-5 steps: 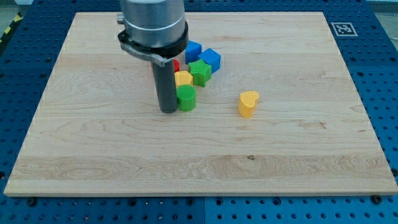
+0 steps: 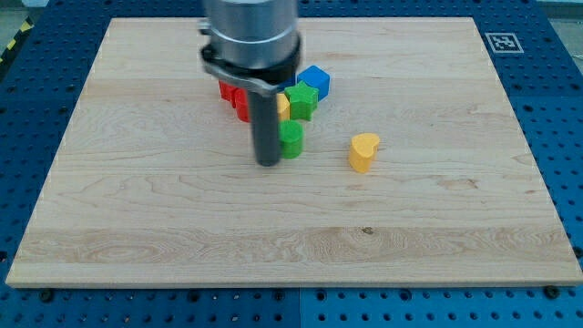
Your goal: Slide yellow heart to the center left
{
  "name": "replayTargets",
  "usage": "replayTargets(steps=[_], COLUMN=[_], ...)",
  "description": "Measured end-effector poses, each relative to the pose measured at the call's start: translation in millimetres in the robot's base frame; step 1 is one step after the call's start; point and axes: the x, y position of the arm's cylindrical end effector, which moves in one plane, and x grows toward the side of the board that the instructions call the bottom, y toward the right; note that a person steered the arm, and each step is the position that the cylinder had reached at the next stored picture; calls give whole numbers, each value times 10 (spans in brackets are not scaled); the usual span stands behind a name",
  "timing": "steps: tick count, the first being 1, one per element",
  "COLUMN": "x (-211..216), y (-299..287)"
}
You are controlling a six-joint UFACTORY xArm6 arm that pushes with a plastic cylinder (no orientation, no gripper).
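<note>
Wooden tabletop (image 2: 137,228), rod among the cluster, heart untouched.
No claw shows; my tip (image 2: 268,164) touches the green block (image 2: 291,139), well left of the yellow heart (image 2: 363,151). Approach step: next, circle to the heart's right side, push left.

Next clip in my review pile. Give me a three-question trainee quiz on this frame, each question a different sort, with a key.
1. True or false: my tip touches the yellow heart.
2. Multiple choice: which block sits right beside my tip, on its side towards the view's right? A) blue cube B) green block C) red block
3. Fill in: the yellow heart stands alone, to the view's ____ of the cluster of blocks.

Key
1. False. The heart stands apart, with bare board between it and the tip.
2. B. The green block is against the rod; the blue cube and the red block lie nearer the view's top.
3. right
</note>
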Motion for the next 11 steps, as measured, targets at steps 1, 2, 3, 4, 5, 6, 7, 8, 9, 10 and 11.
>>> replayTargets(steps=[1,2,3,4,5,6,7,8,9,10,11], x=[3,140,220,187,76,50,-64,-225,-248,-395,-596], y=[530,775,885,885,909,1040,1072,1099,1351,1676,2004])
